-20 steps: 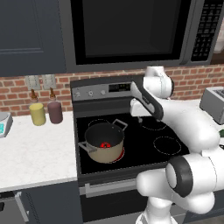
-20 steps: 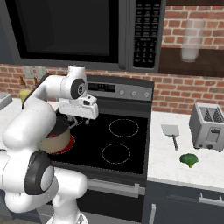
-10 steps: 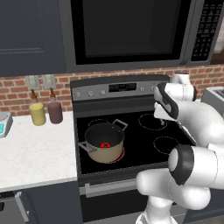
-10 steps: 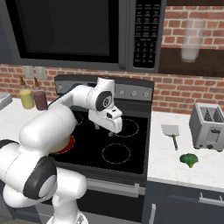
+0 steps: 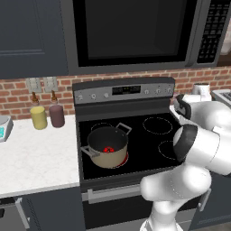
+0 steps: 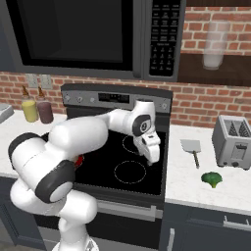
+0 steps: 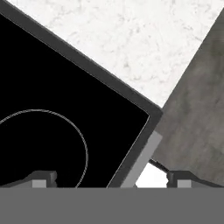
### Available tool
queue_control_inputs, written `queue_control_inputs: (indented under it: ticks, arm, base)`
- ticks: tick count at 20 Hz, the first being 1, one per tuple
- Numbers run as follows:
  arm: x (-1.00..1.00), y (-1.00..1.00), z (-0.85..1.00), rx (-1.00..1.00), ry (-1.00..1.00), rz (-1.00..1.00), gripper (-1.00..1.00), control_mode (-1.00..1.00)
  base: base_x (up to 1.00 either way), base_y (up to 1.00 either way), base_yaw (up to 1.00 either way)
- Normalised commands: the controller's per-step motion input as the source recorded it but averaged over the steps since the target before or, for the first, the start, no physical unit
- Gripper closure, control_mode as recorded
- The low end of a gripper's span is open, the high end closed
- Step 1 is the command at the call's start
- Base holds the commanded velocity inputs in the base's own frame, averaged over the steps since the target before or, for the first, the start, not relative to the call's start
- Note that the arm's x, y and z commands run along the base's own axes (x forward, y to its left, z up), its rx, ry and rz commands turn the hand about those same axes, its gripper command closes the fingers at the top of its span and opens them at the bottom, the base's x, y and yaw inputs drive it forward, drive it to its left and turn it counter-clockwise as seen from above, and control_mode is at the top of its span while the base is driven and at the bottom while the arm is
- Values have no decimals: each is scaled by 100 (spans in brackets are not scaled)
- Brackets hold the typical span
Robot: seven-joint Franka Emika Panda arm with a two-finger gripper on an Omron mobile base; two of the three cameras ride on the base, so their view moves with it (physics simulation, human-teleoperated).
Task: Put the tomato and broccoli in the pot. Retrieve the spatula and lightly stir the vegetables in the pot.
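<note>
Stovetop, left base view: pot (image 5: 108,146) holds tomato (image 5: 108,149). Right base view: gripper (image 6: 153,158) has swung right from the pot to the stove's right edge; spatula (image 6: 191,149) lies handle-forward; broccoli (image 6: 212,179) beside. Hand view: fingers (image 7: 43,178) spread, empty.

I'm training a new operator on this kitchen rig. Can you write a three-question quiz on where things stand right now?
1. True or false: the tomato already lies in the pot.
2. Where is the broccoli?
A. in the pot
B. on the counter in front of the toaster
C. in the gripper
3. Fill in: the spatula lies on the counter between the stove and the ____.

Key: 1 true. 2 B. 3 toaster.
</note>
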Motion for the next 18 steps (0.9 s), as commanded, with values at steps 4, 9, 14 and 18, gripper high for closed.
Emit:
queue_control_inputs:
  ticks: [4, 9, 14, 18]
  arm:
    - [16, -100, -67, -25, 0, -39, -100, -100]
    - [0, -53, -33, -11, 0, -16, -100, -100]
    - [0, -8, 0, 2, 0, 0, -100, -100]
    - [0, -27, 0, 6, 0, 0, -100, -100]
  base:
    - [0, 0, 0]
    - [0, 0, 0]
    - [0, 0, 0]
    - [0, 0, 0]
